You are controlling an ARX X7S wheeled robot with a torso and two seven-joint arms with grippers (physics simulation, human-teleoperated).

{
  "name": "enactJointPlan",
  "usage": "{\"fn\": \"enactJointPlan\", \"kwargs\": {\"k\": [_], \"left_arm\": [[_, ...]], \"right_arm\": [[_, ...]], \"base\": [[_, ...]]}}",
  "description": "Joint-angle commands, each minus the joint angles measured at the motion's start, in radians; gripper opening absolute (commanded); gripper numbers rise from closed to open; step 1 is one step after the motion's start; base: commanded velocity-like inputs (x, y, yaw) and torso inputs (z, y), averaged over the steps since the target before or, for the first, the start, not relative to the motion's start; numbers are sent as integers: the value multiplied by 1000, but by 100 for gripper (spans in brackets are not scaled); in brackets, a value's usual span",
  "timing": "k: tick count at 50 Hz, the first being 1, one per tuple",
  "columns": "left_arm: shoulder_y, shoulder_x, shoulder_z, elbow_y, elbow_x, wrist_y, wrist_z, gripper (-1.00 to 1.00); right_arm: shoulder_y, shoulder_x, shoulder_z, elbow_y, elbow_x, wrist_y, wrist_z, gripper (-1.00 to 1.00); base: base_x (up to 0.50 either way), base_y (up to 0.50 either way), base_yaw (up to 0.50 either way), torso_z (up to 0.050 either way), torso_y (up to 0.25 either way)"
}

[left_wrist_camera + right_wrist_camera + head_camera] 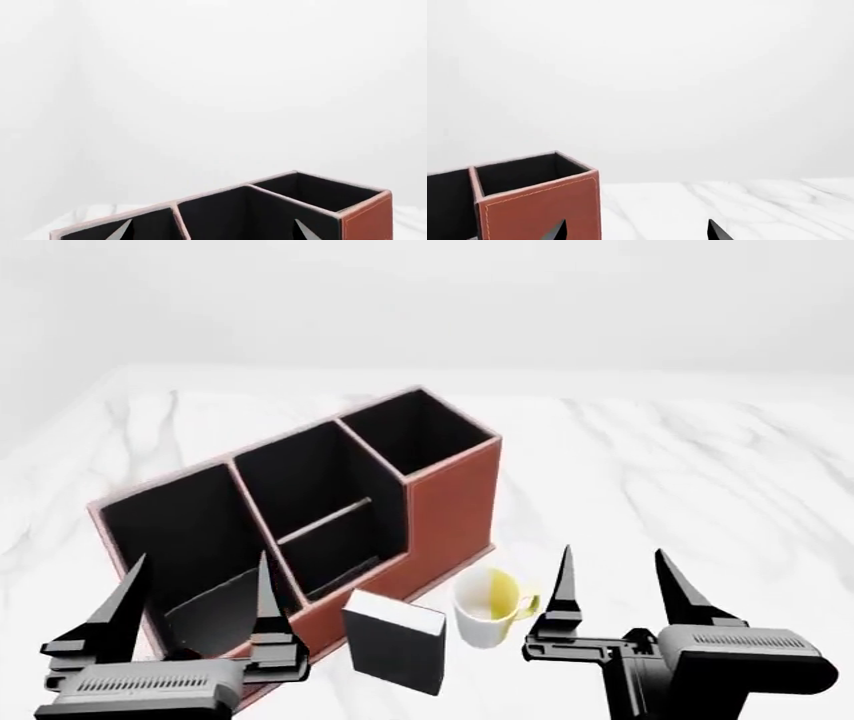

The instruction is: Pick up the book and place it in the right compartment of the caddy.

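Note:
The black book [395, 640] with white page edges stands upright on the marble table in front of the caddy [447, 510], between my two grippers. The reddish-brown caddy lies diagonally; its right compartment [414, 433] is the tall square far end, seen also in the left wrist view [320, 192] and the right wrist view [534, 172]. My left gripper [195, 592] is open and empty, in front of the caddy's near low end. My right gripper [617, 577] is open and empty, to the right of the mug. In the wrist views only the fingertips [120, 231] [715, 231] show.
A white-and-yellow mug [491, 606] stands just right of the book, close to the caddy's front wall. The white marble table [694, 480] stretches to the right and behind the caddy. The caddy's divided middle section [320, 505] and long low section [174, 530] lie toward my left.

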Motion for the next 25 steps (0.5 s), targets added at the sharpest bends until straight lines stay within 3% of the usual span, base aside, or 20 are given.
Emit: {"fn": "enactJointPlan", "kwargs": {"k": [1, 25], "left_arm": [[1, -8, 8, -1, 0, 1, -10, 100], [2, -25, 25, 0, 2, 2, -27, 100]], "right_arm": [[2, 7, -1, -3, 20, 3, 8, 100], [-1, 21, -16, -3, 15, 3, 39, 100]], "base": [[0, 0, 500, 0, 0], [0, 0, 500, 0, 0]]}}
